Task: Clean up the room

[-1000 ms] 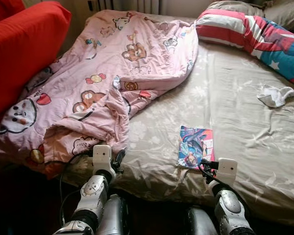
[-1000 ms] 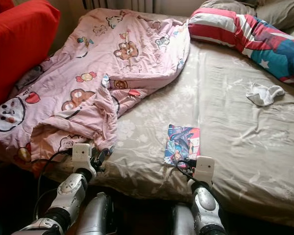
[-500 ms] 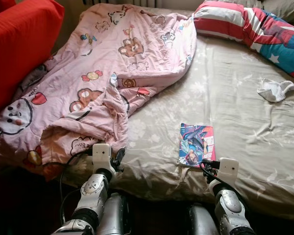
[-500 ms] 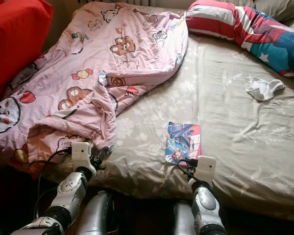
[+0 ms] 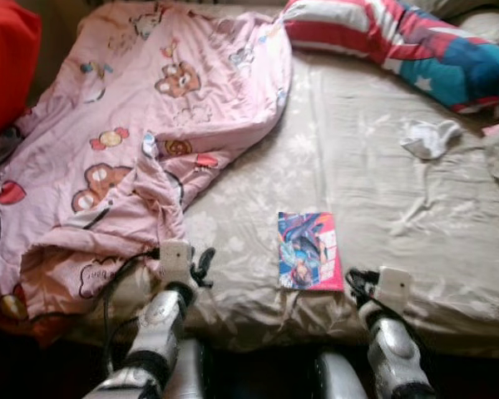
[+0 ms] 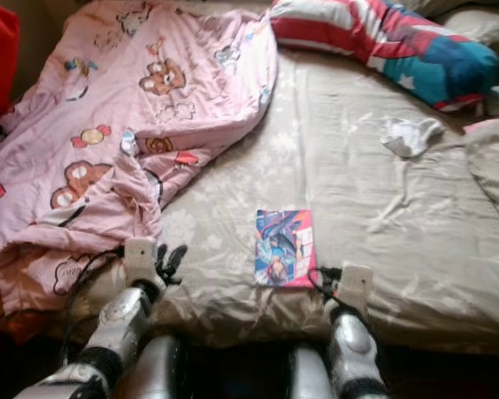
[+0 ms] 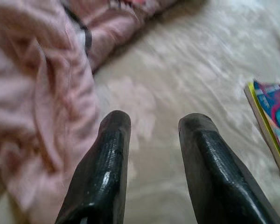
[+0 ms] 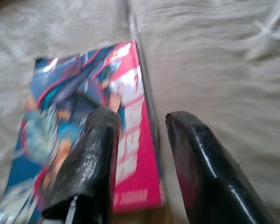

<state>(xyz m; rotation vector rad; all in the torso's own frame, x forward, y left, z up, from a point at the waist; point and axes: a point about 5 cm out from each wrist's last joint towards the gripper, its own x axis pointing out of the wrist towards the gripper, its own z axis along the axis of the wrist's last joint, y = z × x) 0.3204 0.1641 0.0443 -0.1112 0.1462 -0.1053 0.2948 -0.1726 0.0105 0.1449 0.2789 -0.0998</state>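
Book [image 5: 309, 250] is seen lying flat near the front edge of the bed [image 5: 382, 183], just right of the pink blanket [image 5: 108, 150]. The right gripper [image 8: 140, 158] is held parted and empty above its near corner, apparently lined up for a grasp. The left gripper [image 7: 151, 140] is likewise spread, empty, beside the blanket.

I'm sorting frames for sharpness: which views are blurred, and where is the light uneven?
Left and right eye views: soft all over, the pink blanket prints smeared, dark shadow below the bed edge. Left wrist view: blanket and sheet blurred, the left tool crisper. Right wrist view: comic book smeared, glare on the right tool's fingers.
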